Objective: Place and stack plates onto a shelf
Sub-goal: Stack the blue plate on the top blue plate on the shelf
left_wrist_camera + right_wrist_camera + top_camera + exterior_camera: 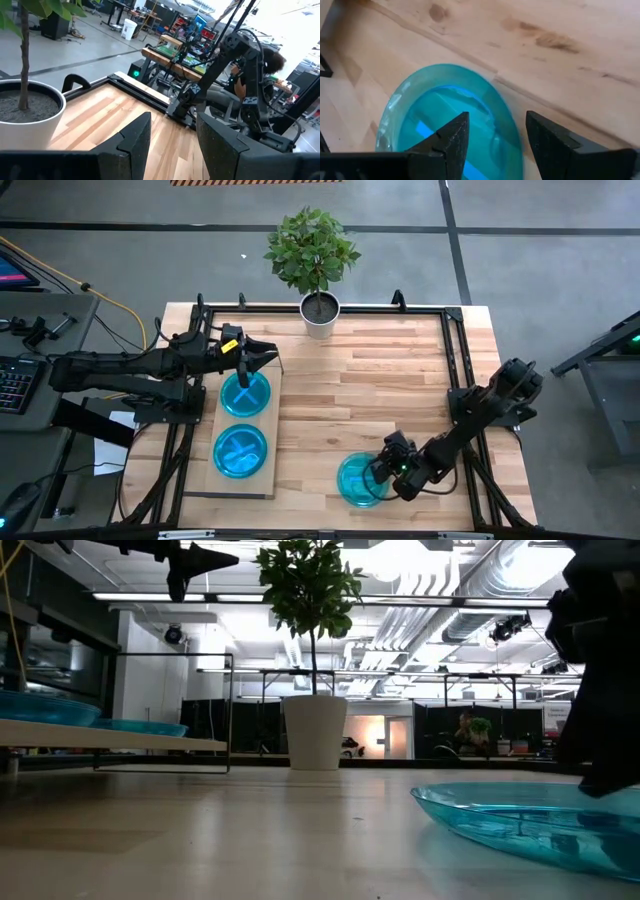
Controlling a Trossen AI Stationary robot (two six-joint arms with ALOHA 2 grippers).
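Hovering with fingers apart, the right pincer (383,470) straddles the loose plate's (360,480) rim for pickup; the left pincer (262,358), also apart, waits above the shelf (272,442).

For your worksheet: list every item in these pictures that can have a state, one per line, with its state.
plates on the shelf: two spots, lying flat.
plate on the table: lying flat, not held.
shelf: level, raised above the table.
left gripper: open, empty, above the shelf.
right gripper: open, over the loose plate.
plant pot: upright.

A robotics lab in an open industrial hall: exposed ceiling ducts (470,600) and strip lights overhead, grey concrete floor (560,270), black-framed workbenches (175,52) well beyond the left gripper (172,142).
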